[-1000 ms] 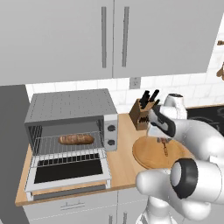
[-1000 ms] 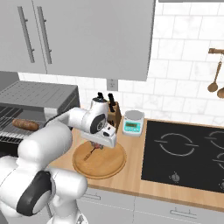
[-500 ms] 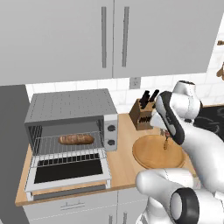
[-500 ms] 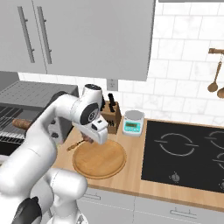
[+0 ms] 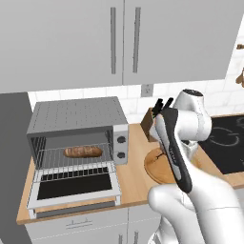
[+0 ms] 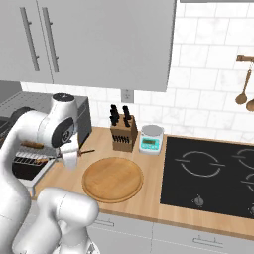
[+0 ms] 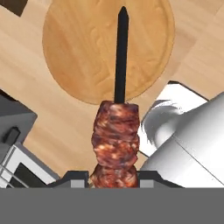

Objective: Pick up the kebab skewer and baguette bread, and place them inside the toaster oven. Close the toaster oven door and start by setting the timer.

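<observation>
The gripper (image 7: pixel 114 178) is clamped on the kebab skewer (image 7: pixel 116 131), its fingers pressed against the lowest meat chunks while the dark stick juts out past them. Seen from the hand, the skewer hangs above the wooden counter with its tip over the round wooden board (image 7: pixel 109 43) — not touching it. In the right base view the skewer (image 6: pixel 85 152) sticks out beside the white hand, between the board (image 6: pixel 112 178) and the toaster oven (image 6: pixel 82 119), just off the oven's right side. The toaster oven (image 5: pixel 78 116) stands at the left end of the counter with its door (image 5: pixel 76 188) dropped flat open in front. The baguette bread (image 5: pixel 82 152) lies on the wire rack inside the oven. A knife block (image 6: pixel 123 134) stands behind the board, right of the oven, with a small kitchen scale (image 6: pixel 151 139) just beside it.
</observation>
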Available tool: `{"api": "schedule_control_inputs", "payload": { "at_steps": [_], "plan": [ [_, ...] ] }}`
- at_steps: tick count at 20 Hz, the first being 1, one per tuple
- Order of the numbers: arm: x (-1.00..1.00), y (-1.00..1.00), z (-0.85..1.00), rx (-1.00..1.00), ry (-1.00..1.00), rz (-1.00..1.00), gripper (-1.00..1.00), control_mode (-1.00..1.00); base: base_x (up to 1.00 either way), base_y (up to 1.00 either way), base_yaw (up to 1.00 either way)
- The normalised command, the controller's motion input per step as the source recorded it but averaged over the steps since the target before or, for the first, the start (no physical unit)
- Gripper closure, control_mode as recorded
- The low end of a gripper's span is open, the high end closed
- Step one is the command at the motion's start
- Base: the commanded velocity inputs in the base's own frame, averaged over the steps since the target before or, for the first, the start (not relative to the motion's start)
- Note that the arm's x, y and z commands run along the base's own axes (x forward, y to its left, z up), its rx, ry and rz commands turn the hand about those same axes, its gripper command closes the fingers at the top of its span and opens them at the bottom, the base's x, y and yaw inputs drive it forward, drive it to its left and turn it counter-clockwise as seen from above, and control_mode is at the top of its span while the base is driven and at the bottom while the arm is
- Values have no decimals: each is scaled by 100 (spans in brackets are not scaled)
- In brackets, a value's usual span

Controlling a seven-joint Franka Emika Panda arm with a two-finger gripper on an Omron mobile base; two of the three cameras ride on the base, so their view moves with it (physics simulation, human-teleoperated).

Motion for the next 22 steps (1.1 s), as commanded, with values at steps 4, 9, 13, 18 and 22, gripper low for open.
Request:
{"api": "schedule_control_inputs", "payload": {
  "at_steps": [4,9,13,18,22],
  "plan": [
    [-21,98,49,0,-3,-49,100,-100,0,0,0],
    [-5,100,25,-1,-6,-32,100,-100,0,0,0],
    [0,87,6,0,-1,-3,100,-100,0,0,0],
    [6,69,0,0,-6,0,100,-100,0,0,0],
    [28,63,6,1,-12,-1,100,-100,0,0,0]
  ]
}}
